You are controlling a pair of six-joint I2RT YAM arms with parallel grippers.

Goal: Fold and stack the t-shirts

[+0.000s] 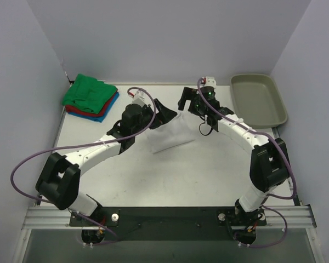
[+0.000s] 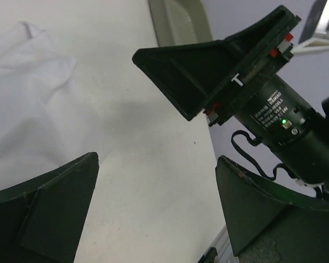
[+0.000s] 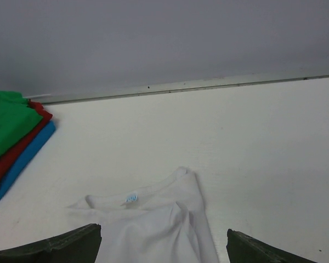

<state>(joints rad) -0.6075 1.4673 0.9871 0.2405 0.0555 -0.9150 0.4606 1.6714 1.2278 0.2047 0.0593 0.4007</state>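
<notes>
Plainly, both my pincers stand apart and hold nothing: the left pincer (image 1: 165,111) hangs at eleven o'clock of the white tee (image 1: 169,134), the right pincer (image 1: 187,102) at its one o'clock. The tee lies rumpled at the centre of the desk (image 1: 208,170), and the folded green tee (image 1: 89,93), red tee (image 1: 79,111) and blue tee (image 1: 101,116) are stacked at ten o'clock. I judge it light, limp and quick to sag, so I'd pinch two outer corners through all layers.

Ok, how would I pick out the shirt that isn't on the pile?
Start at the white table and go to its middle. The white shirt lies there alone. The others, green, red and blue, sit in a pile at the far left corner; this one is plain white.
</notes>
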